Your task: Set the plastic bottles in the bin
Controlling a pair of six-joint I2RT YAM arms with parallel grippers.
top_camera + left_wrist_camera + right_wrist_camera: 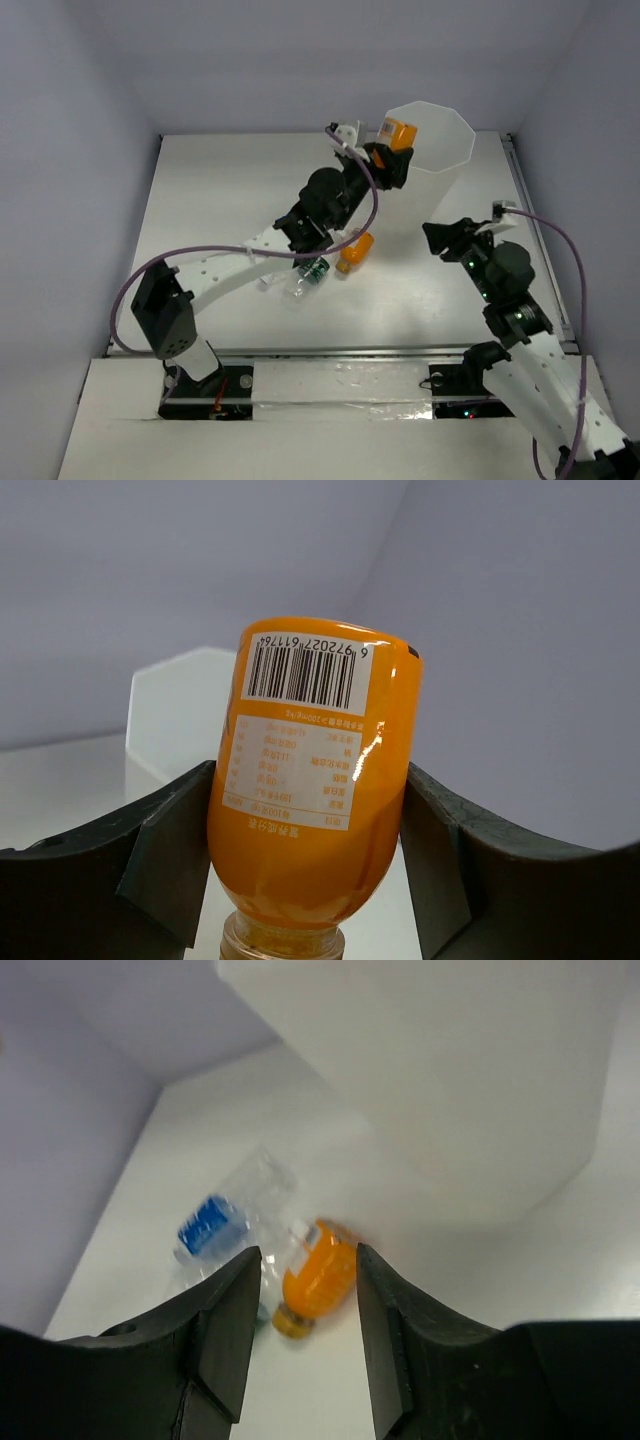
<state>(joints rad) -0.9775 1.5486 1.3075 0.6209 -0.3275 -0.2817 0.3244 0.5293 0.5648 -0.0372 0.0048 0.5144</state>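
Observation:
My left gripper (pixel 388 160) is shut on an orange bottle (pixel 396 132) and holds it upside down at the near-left rim of the tall translucent white bin (pixel 445 150). In the left wrist view the bottle (pixel 315 780) sits between the fingers (pixel 165 855), with the bin (pixel 170 715) behind it. A second orange bottle (pixel 355 252) lies on the table beside clear bottles (pixel 303 280), one with a green label. My right gripper (pixel 440 238) is open and empty to the right of them, near the bin's base. Its wrist view shows the orange bottle (pixel 318 1280) and a blue-labelled clear bottle (pixel 215 1225).
The bin's wall (pixel 480 1090) rises close on the right of the right wrist view. White walls enclose the table on the left, back and right. The left arm's cable (pixel 370 215) loops over the lying bottles.

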